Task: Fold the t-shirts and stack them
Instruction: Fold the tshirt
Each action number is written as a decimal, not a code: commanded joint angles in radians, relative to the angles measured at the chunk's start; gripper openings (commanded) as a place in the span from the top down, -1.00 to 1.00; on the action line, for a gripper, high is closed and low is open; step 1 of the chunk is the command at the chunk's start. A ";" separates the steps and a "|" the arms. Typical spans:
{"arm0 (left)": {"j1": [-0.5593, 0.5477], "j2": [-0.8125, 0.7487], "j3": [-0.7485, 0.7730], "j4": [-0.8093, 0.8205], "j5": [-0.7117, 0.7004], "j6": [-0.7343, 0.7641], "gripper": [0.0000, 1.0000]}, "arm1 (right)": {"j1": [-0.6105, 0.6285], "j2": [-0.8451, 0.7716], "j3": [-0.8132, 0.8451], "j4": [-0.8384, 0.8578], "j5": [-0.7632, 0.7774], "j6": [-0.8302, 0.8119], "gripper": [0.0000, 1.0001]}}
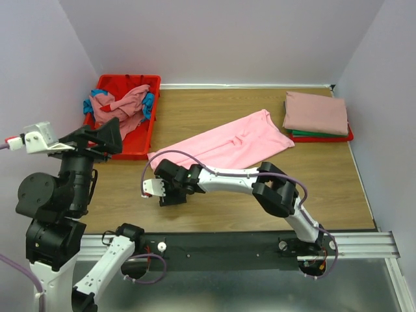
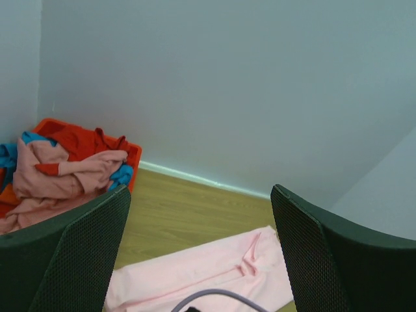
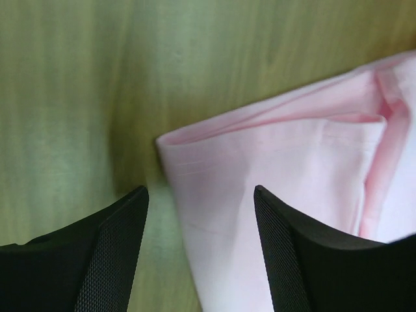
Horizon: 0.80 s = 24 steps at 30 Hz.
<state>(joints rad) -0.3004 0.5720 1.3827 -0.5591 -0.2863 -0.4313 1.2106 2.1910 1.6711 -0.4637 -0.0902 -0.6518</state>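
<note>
Bright pink t-shirt (image 1: 224,144) lies spread near the middle of the wooden surface (image 1: 338,188), slanting from lower left to upper right, folded lengthwise, neck end toward the right. Right claw (image 3: 200,188) is low over the shirt's lower-left corner. It is released: its jaws are apart, and the corner's doubled edge shows flat on the wood in the gap, not pinched. Left claw (image 1: 116,138) is at the left of the overhead frame, raised clear of the surface, also released, jaws spread wide with nothing between them. Its own camera looks across to the back wall. Red bin (image 1: 148,83), upper left, holds a crumpled heap of shirts (image 1: 123,104): dusty rose, teal and red. Folded stack (image 1: 316,114), upper right, by the right wall: dusty rose on top, with green and red edges showing beneath it.
</note>
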 commanded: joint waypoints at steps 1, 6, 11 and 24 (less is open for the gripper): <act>0.006 0.019 -0.011 -0.050 -0.025 0.023 -0.93 | -0.003 0.042 0.036 0.019 0.113 0.043 -0.38; 0.006 0.002 -0.011 -0.048 -0.021 0.042 -0.93 | 0.006 0.059 0.021 0.017 0.098 0.063 -0.11; 0.007 0.000 -0.010 -0.048 -0.019 0.058 -0.93 | 0.023 0.036 -0.030 0.019 0.017 0.072 0.44; 0.006 0.034 -0.112 0.079 0.082 0.055 -0.92 | 0.067 -0.241 -0.261 -0.110 -0.419 -0.046 0.82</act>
<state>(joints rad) -0.3004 0.5846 1.3186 -0.5503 -0.2630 -0.3847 1.2549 2.0323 1.4441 -0.4808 -0.3367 -0.6388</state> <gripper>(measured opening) 0.961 0.093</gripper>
